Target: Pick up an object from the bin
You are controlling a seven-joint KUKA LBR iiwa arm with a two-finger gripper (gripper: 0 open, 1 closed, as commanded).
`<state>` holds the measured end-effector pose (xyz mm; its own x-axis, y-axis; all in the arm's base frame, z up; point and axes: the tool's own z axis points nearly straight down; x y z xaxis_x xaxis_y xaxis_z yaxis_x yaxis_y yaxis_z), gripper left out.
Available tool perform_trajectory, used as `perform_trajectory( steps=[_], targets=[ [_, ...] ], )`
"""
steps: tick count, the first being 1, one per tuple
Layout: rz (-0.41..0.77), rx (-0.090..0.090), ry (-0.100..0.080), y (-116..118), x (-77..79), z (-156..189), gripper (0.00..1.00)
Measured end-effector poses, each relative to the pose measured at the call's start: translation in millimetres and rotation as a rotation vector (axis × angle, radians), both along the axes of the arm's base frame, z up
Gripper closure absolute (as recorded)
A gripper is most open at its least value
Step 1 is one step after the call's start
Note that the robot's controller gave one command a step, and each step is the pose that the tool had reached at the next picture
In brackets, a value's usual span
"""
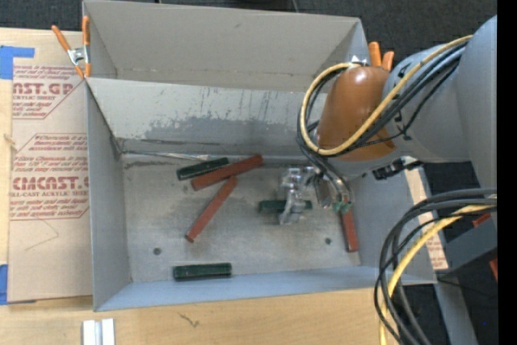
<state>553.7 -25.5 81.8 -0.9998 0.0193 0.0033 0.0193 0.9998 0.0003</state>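
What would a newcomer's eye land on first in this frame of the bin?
The claw stands out first, low in the right half of the grey bin, directly over a short dark green stick. To its left, a long red-brown stick and a second red-brown stick lie at angles on the floor. Another dark green stick lies alone along the near wall.

We find the claw right of the middle of the bin, over a short bar. Left of it, near the back wall, a back bar and a long bar lie touching. A slanted bar lies just before them, a front bar along the front wall, and a side bar at the right wall.
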Motion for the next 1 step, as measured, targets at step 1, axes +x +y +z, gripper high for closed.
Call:
perform_trajectory(
  steps=[1],
  targets=[
    [0.000,0.000,-0.002,0.0,0.6,12.3,1.00]
  ],
)
